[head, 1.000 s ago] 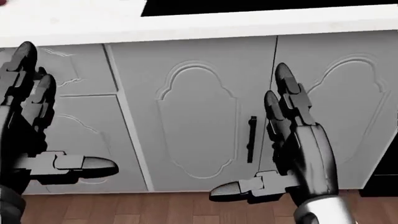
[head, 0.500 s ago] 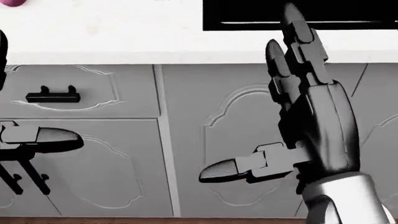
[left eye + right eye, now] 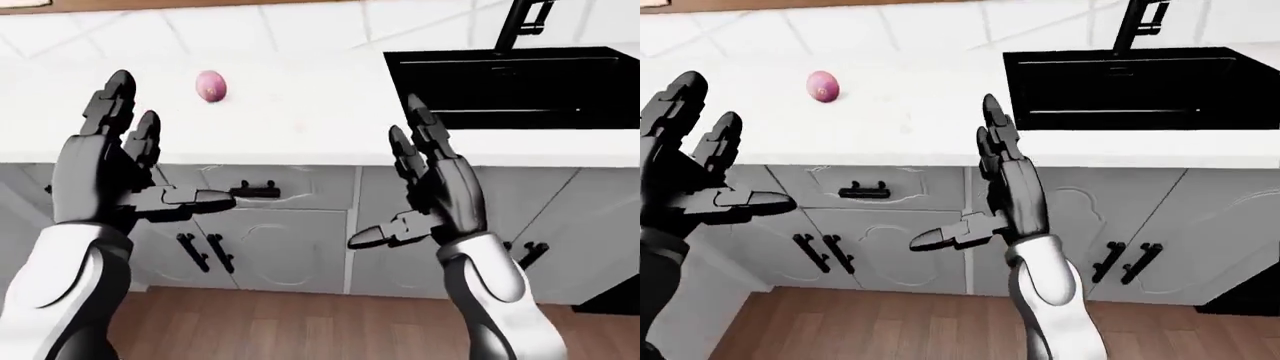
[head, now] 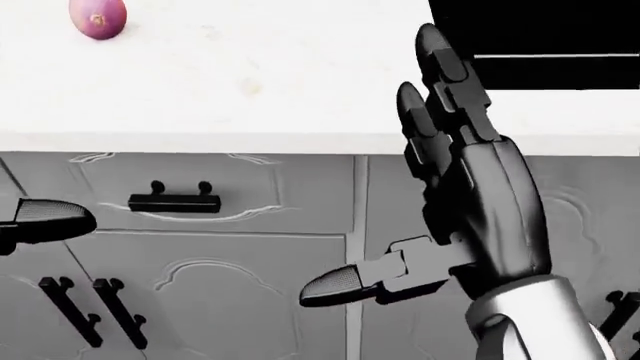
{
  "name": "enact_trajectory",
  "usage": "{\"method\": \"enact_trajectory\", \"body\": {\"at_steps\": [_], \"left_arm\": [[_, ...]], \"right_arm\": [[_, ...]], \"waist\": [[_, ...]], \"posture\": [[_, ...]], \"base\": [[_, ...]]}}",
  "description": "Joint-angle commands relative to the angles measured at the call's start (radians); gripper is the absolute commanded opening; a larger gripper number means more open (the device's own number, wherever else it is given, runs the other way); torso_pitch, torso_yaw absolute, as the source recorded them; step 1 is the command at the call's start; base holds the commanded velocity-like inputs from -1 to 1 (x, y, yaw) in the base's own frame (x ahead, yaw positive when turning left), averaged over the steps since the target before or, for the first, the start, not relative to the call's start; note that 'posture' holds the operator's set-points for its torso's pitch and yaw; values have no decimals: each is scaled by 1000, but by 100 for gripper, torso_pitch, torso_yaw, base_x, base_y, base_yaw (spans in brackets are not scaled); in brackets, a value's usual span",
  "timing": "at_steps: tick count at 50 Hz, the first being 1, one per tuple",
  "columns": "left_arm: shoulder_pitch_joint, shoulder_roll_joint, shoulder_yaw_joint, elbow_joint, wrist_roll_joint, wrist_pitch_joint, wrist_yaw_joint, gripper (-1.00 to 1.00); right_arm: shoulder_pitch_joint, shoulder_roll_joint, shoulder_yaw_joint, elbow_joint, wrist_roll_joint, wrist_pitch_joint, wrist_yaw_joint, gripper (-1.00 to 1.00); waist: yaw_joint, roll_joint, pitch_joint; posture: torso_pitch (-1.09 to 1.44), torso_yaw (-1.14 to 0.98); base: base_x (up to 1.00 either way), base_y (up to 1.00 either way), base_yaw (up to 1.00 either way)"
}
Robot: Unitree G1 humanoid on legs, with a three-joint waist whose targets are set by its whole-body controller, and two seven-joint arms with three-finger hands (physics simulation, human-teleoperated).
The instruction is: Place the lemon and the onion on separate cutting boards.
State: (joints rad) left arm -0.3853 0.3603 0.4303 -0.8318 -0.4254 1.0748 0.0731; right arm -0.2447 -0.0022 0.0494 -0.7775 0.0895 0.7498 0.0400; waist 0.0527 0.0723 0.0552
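Both hands, left (image 3: 110,169) and right (image 3: 430,187), spread empty; onion (image 3: 210,85) at eleven o'clock on worktop (image 3: 300,112) could roll if nudged

The onion (image 3: 210,85) lies on the counter (image 3: 300,120), well to the left of the sink (image 3: 510,86). The faucet (image 3: 525,21) stands above the sink in the left-eye view. Below the counter are the cabinet doors (image 3: 290,247), and under them the floor (image 3: 300,330).
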Motion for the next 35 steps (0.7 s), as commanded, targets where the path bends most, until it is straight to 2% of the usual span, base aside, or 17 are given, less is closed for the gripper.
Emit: {"method": "enact_trajectory", "body": {"at_steps": [1, 7, 8, 9, 12, 13, 14, 15, 18, 20, 25, 26, 27, 28, 29, 31, 35], "left_arm": [[-34, 6, -21, -32, -6, -48, 4, 100], [-31, -1, -44, -21, 11, -63, 2, 100], [-31, -1, -45, -21, 12, -62, 1, 100], [-30, -2, -46, -24, 13, -60, 0, 100], [-37, 3, -38, -27, 11, -48, -6, 100], [-42, 7, -32, -24, 9, -45, -8, 100], [-45, 9, -29, -23, 8, -43, -8, 100], [-45, 8, -29, -23, 7, -43, -7, 100], [-34, 1, -46, -13, 19, -64, -8, 100], [-38, -1, -49, -12, 22, -63, -8, 100], [-37, -2, -49, -12, 26, -64, -12, 100], [-36, -4, -50, -11, 27, -67, -13, 100], [-33, -6, -53, -9, 31, -71, -14, 100], [-32, -8, -53, -8, 33, -73, -15, 100], [-30, -10, -55, -8, 35, -74, -16, 100], [-28, -12, -55, -10, 36, -74, -18, 100], [-26, -15, -58, -7, 43, -79, -21, 100]], "right_arm": [[-21, -14, -30, -53, -9, -49, -13, 100], [-17, -22, -37, -46, -9, -89, -36, 100], [-16, -22, -35, -43, -12, -94, -36, 100], [-16, -22, -30, -47, -17, -92, -36, 100], [-10, -13, -32, -44, -20, -112, -40, 100], [-6, -11, -26, -37, -24, -122, -41, 100], [-7, -9, -26, -29, -23, -129, -41, 100], [-7, -9, -25, -20, -24, -137, -40, 100], [-11, -11, -27, -31, -25, -124, -40, 100], [-8, -12, -29, -30, -25, -128, -38, 100], [-6, -7, -26, -35, -21, -124, -41, 100], [-6, -6, -27, -34, -19, -123, -42, 100], [-3, -7, -26, -27, -20, -131, -41, 100], [1, -9, -23, -17, -25, -144, -39, 100], [0, -8, -20, -21, -27, -138, -41, 100], [3, -8, -18, -19, -30, -141, -39, 100], [10, -5, -13, -10, -34, -154, -36, 100]], "waist": [[-17, -23, -28], [-41, -34, -16], [-45, -25, -32], [-47, -37, -39], [-48, -86, -24], [-48, -114, -27], [-53, -163, -40], [-64, -120, -18], [-64, -123, -47], [-65, -111, -42], [-72, -48, -30], [-76, -28, -31], [-84, 40, -47], [-67, 75, -35], [-73, 25, -26], [-60, 21, -29], [-53, -32, -24]], "posture": [[0, 0], [0, 0], [0, 0], [0, 0], [0, 0], [0, 0], [0, 0], [0, 0], [0, 0], [0, 0], [0, 0], [0, 0], [0, 0], [0, 0], [0, 0], [0, 0], [0, 0]], "base": [[0, 13, 0], [0, 0, 0], [1, 13, 0], [5, 23, 0], [8, 31, 0], [9, 52, 0], [9, 55, 0], [10, 54, 0], [11, 55, 0], [11, 55, 0], [11, 55, 0], [10, 18, 0], [10, 17, 0], [11, 18, 0], [10, 28, 0], [11, 29, 0], [11, 31, 0]]}}
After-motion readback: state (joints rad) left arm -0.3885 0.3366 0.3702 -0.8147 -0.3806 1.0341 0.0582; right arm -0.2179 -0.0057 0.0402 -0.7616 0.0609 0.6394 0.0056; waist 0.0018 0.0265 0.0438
